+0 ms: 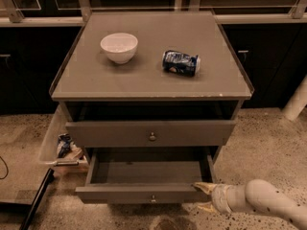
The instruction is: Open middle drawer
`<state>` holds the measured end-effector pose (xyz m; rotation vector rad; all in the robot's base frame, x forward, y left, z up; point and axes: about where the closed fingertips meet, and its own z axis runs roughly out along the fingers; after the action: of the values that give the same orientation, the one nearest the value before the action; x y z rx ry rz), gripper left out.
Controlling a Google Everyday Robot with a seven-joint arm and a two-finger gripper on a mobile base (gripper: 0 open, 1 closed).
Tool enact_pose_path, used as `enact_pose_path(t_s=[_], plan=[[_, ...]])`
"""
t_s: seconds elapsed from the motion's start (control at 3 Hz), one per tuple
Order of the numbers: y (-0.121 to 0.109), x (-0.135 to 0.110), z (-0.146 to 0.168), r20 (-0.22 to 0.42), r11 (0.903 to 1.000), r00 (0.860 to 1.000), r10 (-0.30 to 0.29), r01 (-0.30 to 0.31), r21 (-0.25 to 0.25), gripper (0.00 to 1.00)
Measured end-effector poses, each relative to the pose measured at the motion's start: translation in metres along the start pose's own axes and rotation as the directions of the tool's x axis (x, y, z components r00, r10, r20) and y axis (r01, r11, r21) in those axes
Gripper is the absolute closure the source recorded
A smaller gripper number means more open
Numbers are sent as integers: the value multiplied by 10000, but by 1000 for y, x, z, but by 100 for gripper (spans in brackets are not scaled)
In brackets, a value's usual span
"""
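The middle drawer [144, 194] is the low grey front with a small round knob [152, 198]. It stands pulled out from the grey cabinet [153, 92], and its inside looks empty. My gripper [205, 197] is at the right end of that front, on a white arm coming in from the lower right. Its fingers [204, 187] are spread, one at the front's top edge and one below it. Above it, the upper drawer [120, 133], also with a knob, sticks out slightly. A lower drawer is hidden.
A white bowl [119, 47] and a crushed blue can [181, 63] lie on the cabinet top. A clear bin with snack packets [64, 147] hangs at the cabinet's left side. A white post [297, 99] stands at right. A dark bar [36, 200] lies on the floor at left.
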<state>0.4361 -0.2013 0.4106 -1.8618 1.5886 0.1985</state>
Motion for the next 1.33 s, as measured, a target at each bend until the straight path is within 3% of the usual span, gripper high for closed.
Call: enact_pose_path(t_s=[0.33,0.67,1.0,1.33], plan=[[13,-7,-15,-30,9998,9998,-180,181,97,85],[23,-13,-26,-20,9993,9994,-356,357,136,100],[34,-18,-36,-2,9986,9988,-499,499,171,100],[35,-18,-37,-5,9986,9988,-493,493,176,81]])
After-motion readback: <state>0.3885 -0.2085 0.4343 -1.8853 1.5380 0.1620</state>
